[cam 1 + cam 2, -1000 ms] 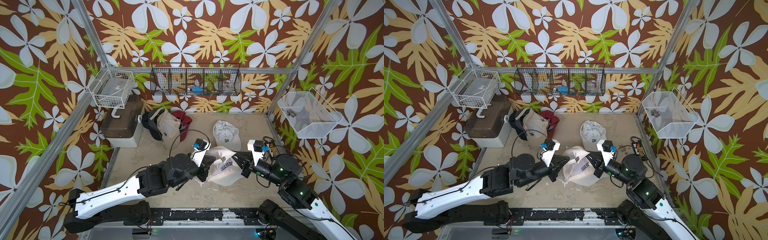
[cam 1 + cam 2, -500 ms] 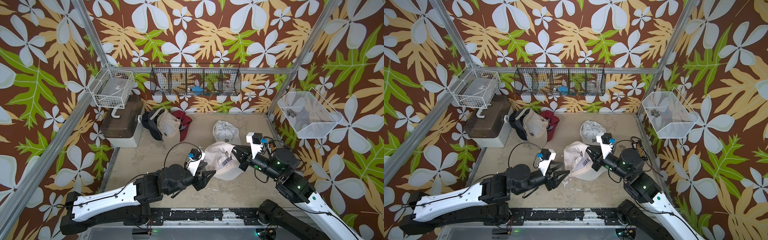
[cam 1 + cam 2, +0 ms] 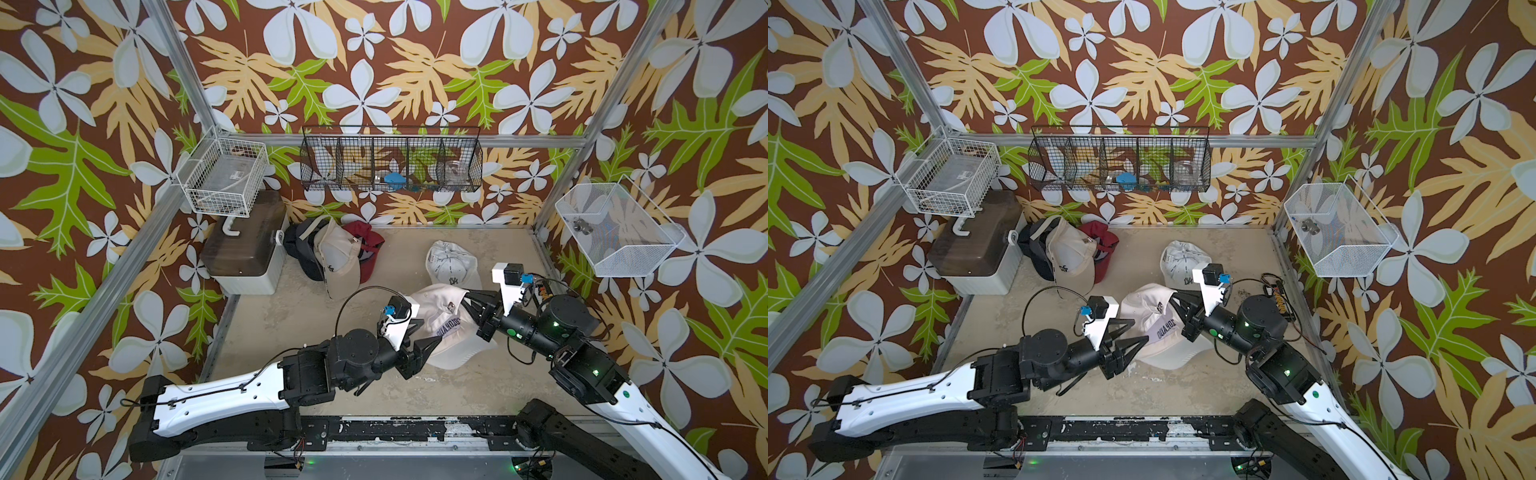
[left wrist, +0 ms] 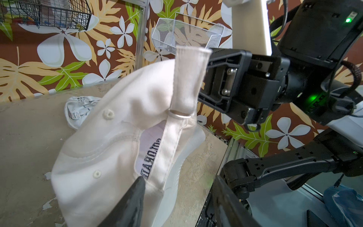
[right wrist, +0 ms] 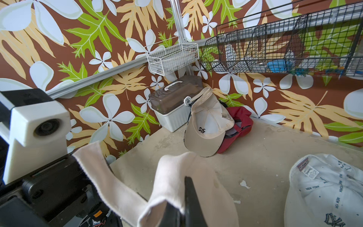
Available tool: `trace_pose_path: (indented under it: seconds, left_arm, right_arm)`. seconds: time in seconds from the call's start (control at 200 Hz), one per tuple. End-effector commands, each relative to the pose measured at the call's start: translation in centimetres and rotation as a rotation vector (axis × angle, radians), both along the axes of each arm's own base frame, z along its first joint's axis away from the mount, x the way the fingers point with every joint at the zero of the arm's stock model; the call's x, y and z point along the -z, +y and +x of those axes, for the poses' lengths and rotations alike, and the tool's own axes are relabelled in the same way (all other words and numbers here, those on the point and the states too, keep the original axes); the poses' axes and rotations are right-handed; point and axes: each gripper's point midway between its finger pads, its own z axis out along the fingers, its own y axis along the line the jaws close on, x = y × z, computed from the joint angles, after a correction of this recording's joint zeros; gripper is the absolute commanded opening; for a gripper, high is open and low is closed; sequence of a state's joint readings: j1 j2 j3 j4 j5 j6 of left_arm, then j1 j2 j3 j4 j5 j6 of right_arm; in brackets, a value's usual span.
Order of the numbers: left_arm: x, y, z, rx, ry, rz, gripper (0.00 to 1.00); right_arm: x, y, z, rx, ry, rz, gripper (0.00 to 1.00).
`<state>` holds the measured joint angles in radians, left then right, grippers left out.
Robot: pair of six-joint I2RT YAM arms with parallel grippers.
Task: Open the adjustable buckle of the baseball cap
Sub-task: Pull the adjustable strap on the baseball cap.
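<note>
Two grippers: I am working both around one cream cap (image 3: 434,301), which is held up in the air above the middle of the bench, a little toward its right edge.
Left gripper (image 3: 430,330): I am hovering it with the jaws standing about half apart and gripping nothing. In the left wrist view one fingertip (image 4: 137,188) is sitting just beside the strap (image 4: 169,145).
Buckle (image 4: 179,116): the thin metal slider is sitting on the strap with the strap running through it, so I am judging it not yet opened.
Right gripper (image 3: 467,297): I am clamping it fully closed on the cap's back band, holding the cap up off the bench.
Step in hand: I am probably lining the left jaws up on the strap near the slider.
Doing it well: I should be closing on the strap alone, not the crown fabric beside it. I should be pulling along its length while the right side is holding tension, since a skewed pull is likely to jam the slider.
Surface: the bench (image 3: 291,316) is showing scuffed beige with flaked spots.
Room, left to right:
- white wire basket (image 3: 224,176) hanging on the left wall
- brown-lidded box (image 3: 245,245) sitting in the back left corner
- pile of caps (image 3: 332,253) lying beside the box
- black wire rack (image 3: 390,164) hanging on the back wall
- white New York cap (image 3: 451,259) lying just behind the cream cap
- white mesh basket (image 3: 615,230) hanging on the right wall
</note>
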<state>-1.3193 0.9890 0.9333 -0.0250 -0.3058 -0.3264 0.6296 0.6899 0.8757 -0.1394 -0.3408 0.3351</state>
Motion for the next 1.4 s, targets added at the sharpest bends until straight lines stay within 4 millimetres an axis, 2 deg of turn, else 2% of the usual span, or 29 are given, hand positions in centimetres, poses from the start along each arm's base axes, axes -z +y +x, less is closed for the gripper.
trace_pose_path:
  seconds: [0.0,0.56,0.971,1.206,1.396]
  left_arm:
    - [-1.5,-0.4,0.3,-0.005,-0.047,-0.028,0.56]
    - [-1.5,-2.3,1.4,-0.035,-0.099,0.011,0.51]
    - [-1.1,-3.3,1.7,-0.033,-0.113,0.032,0.42]
    - [-1.1,-3.7,1.7,-0.029,-0.113,0.032,0.33]
    - [-1.0,-3.5,1.6,-0.029,-0.111,0.030,0.18]
  right_arm:
    - [-1.4,0.2,-0.5,-0.029,-0.035,0.048,0.00]
    - [-1.7,0.5,-1.6,-0.079,-0.029,0.085,0.00]
    - [-1.7,0.6,-1.8,-0.094,-0.029,0.091,0.00]
    - [-1.8,0.4,-1.9,-0.089,-0.034,0.090,0.00]
    - [-1.7,0.2,-1.9,-0.080,-0.037,0.086,0.00]
